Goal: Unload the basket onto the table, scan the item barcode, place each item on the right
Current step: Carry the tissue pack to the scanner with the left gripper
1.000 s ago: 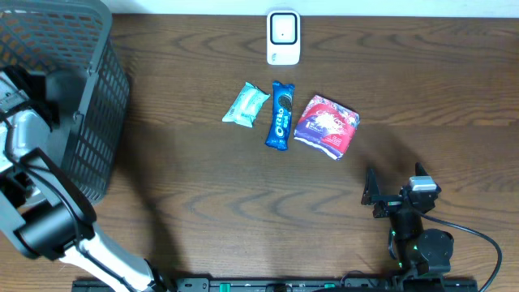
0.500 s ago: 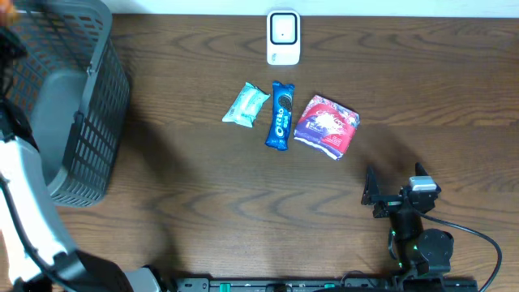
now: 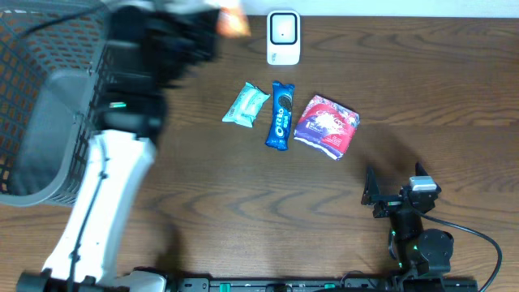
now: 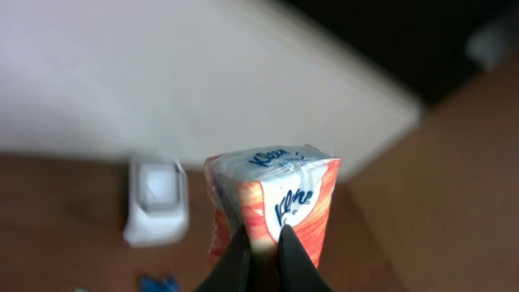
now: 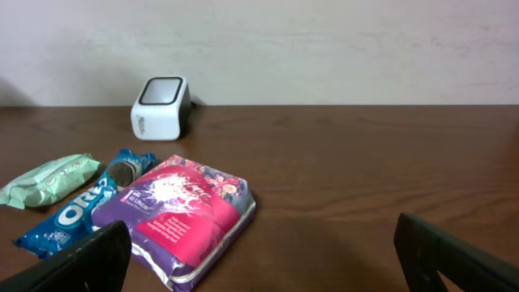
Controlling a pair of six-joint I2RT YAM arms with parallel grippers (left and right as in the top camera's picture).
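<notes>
1. The orange Kleenex pack (image 4: 276, 195), with its brand name in blue script, is held in the air near the white scanner (image 3: 283, 36).
2. The left gripper (image 4: 263, 251) is clamped on the pack.
3. The likely step is moving the pack from the basket to the table. Next, it must be set down on the table.
4. The right gripper (image 3: 393, 188) rests with its fingers spread wide and holds nothing.
5. A blue Oreo packet (image 3: 280, 115) lies on the table nearby.

Overhead, the left arm (image 3: 109, 182) and the orange tissue pack (image 3: 234, 23) at its tip are smeared, and the basket (image 3: 24, 89) runs off the left edge. The left wrist view shows the scanner (image 4: 156, 200) out of focus, with the pack's lower end behind the left gripper (image 4: 261, 247).
</notes>
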